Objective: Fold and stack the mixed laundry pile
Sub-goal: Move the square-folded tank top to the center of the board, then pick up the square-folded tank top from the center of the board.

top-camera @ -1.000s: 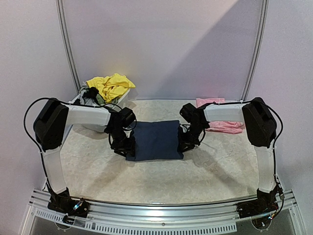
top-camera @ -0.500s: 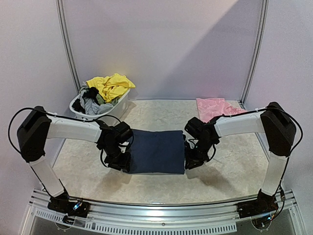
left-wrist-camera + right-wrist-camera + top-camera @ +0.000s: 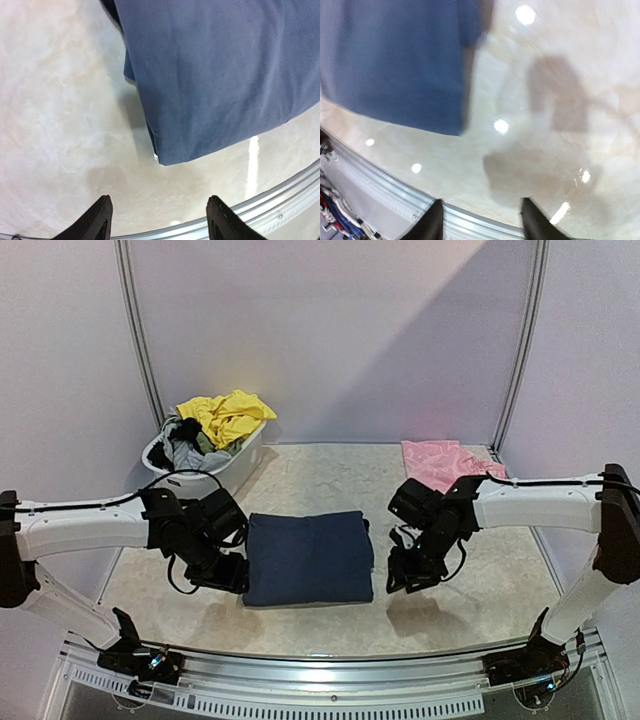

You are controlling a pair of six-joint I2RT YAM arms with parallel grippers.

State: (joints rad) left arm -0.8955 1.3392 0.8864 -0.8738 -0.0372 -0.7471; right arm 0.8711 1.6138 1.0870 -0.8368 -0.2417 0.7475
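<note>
**Marbled bench: one fold finished, most of the pile waiting**

Marbled bench (image 3: 330,640) under a plain lilac wall (image 3: 330,330) carries the whole job. At the far left the white tub (image 3: 238,462) holds the unsorted part of the mixed laundry pile (image 3: 205,430), with a yellow piece (image 3: 232,412) on top and a grey piece (image 3: 186,453) below it. My left tool (image 3: 157,225) sits just beside the left edge of the navy garment (image 3: 310,558), fingers apart and gripping nothing. That garment lies mid-bench as a neat rectangle, which I judge folded. My right tool (image 3: 480,220), just off its right edge, is spread and empty too, though that wrist view is blurred. At the back right lies the pale pink piece (image 3: 440,460), flat and perhaps folded. What's left is the tub's contents, then the stacking.
</note>
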